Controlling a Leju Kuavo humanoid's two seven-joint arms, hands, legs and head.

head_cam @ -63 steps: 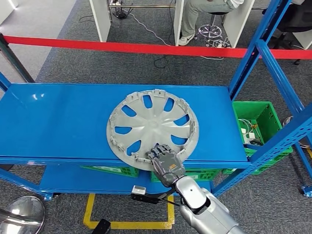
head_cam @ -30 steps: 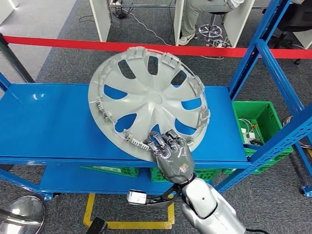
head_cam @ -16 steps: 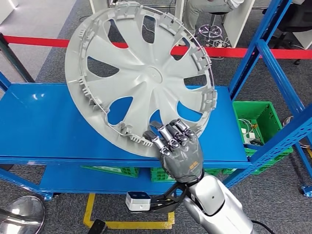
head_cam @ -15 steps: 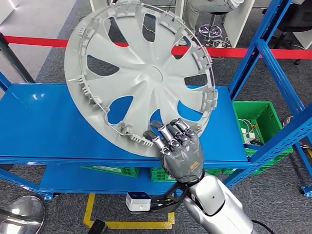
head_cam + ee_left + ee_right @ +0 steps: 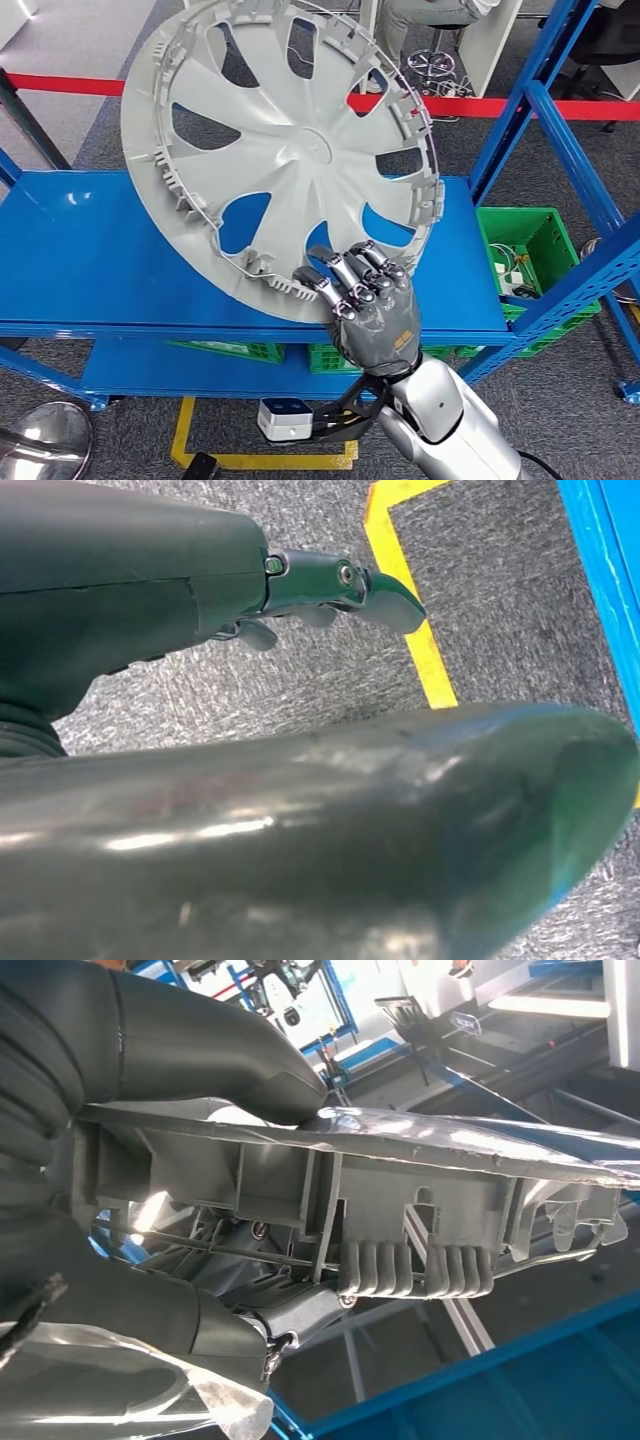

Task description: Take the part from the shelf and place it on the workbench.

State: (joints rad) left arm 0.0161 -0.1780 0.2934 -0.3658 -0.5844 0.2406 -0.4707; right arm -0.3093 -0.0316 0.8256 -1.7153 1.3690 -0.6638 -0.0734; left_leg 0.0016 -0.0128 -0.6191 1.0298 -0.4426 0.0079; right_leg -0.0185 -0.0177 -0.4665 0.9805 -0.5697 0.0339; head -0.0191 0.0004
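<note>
Blue shelf (image 5: 113, 260), red barrier tape behind. Right hand (image 5: 370, 310) w/ fingers (image 5: 355, 275) clamped on near rim of hubcap (image 5: 287, 150). Since 2 s ago hubcap went from flat on shelf to tilted up, well clear. Pick looks done; carry to tabletop next. Left hand (image 5: 332, 585) hangs over floor, can't tell its state.

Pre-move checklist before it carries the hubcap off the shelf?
1. Grip: right hand holds the hubcap at its near rim, thumb on one face and fingers on the other in the right wrist view. Ok.
2. Hubcap off the shelf: raised and tilted, most of it lifted; whether the near rim is off the deck, cannot tell.
3. Side clearance: the rim sits close to the blue post on the right. Cannot tell.
4. Left hand hangs low over the floor, holding nothing. Ok.
5. Person seated behind the red barrier. Ok.
</note>
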